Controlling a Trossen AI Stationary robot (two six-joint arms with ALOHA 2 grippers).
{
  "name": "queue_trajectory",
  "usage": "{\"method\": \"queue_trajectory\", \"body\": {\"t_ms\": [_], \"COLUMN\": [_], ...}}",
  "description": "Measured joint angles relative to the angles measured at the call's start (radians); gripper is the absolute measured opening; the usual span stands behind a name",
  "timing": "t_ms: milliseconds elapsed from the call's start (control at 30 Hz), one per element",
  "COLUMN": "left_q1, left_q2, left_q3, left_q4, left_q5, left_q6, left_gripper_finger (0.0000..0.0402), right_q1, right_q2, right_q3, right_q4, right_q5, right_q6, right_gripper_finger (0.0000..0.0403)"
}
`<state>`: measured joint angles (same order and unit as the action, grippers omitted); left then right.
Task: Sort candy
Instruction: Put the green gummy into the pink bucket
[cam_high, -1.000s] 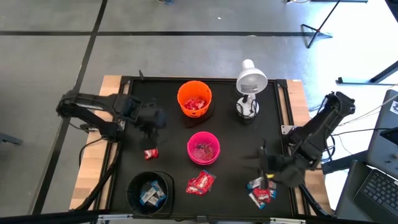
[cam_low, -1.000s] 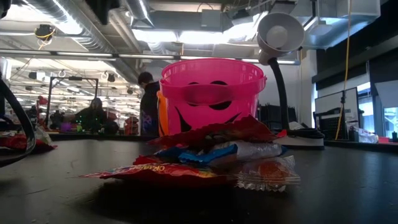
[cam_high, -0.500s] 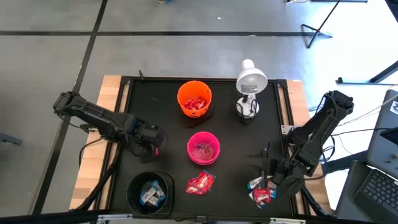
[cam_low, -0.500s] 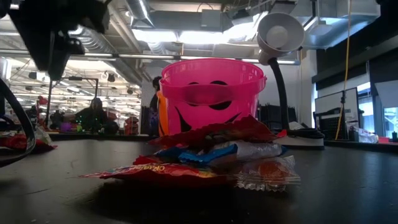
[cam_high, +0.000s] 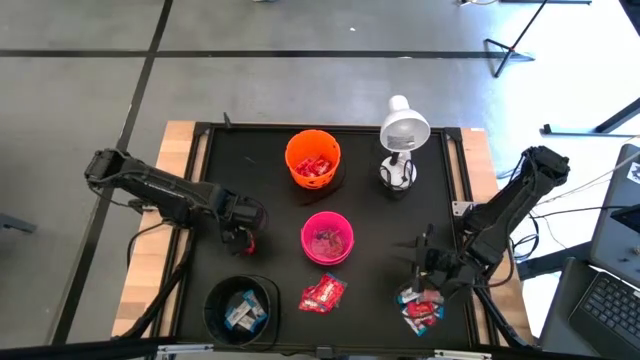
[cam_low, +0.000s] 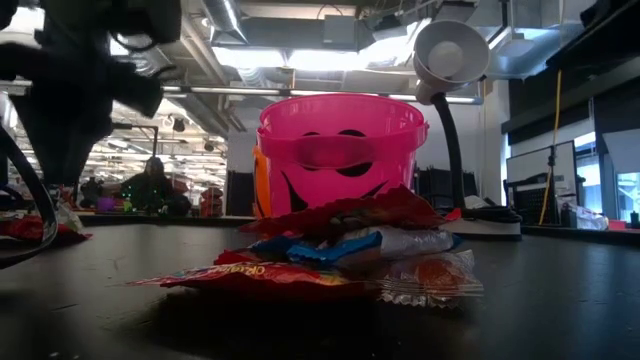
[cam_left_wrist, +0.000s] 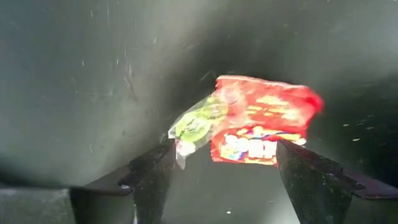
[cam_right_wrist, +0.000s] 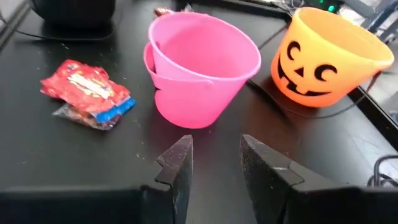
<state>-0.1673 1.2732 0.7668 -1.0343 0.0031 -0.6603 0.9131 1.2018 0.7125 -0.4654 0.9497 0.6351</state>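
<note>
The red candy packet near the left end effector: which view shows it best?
The left wrist view: the red candy packet fills the picture between the open fingers. The high view shows only a red speck. The low and right wrist views do not clearly show it.

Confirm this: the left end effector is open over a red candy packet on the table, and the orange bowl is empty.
Not quite. The orange bowl holds red candy, as the high view shows. The rest stands: the left end effector is open over a red candy packet on the table.
</note>
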Motion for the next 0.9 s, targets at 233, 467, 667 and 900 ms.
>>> {"method": "queue_trajectory", "body": {"t_ms": [233, 467, 667, 900], "left_q1": [0.044, 0.08, 0.102, 0.111], "left_q2": [0.0, 0.0, 0.0, 0.0], "left_q3": [-0.07, -0.14, -0.191, -0.192], "left_q4": [0.028, 0.135, 0.133, 0.186], "left_q5": [-0.02, -0.02, -0.025, -0.079], "left_q6": [-0.002, 0.01, 0.007, 0.011], "left_gripper_finger": [0.0267, 0.0267, 0.0247, 0.0169], "right_q1": [-0.006, -0.013, -0.013, -0.013], "right_q2": [0.0, 0.0, 0.0, 0.0], "right_q3": [-0.021, -0.021, -0.021, -0.021], "right_q4": [-0.001, -0.005, -0.008, -0.008], "right_q5": [0.0, -0.001, 0.0, 0.0], "right_q6": [-0.001, -0.002, -0.001, -0.004], "right_gripper_finger": [0.0131, 0.0131, 0.0131, 0.0131]}}
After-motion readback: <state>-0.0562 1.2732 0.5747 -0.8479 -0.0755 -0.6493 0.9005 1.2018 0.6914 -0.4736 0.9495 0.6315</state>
